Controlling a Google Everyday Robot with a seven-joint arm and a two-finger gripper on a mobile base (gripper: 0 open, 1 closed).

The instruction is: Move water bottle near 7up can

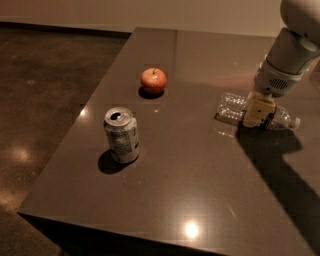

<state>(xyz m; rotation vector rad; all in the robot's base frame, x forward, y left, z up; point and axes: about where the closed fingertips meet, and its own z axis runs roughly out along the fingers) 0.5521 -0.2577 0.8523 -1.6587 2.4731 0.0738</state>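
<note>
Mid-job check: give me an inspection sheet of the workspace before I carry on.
Surface: dark glossy table, with light glare spots.
Job's things: water bottle lying on its side at right; 7up can upright at left, well apart from it.
Clutter: one red apple behind the can.
Grippers: claw down over the bottle's middle.
Cables: nothing seen.
Surroundings: polished floor at left, pale wall behind.

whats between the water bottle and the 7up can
Only bare dark tabletop, in the camera view, between the clear crinkled plastic water bottle and the silver-topped green-and-white 7up can. The red apple sits farther back; the end effector is at the bottle.
</note>
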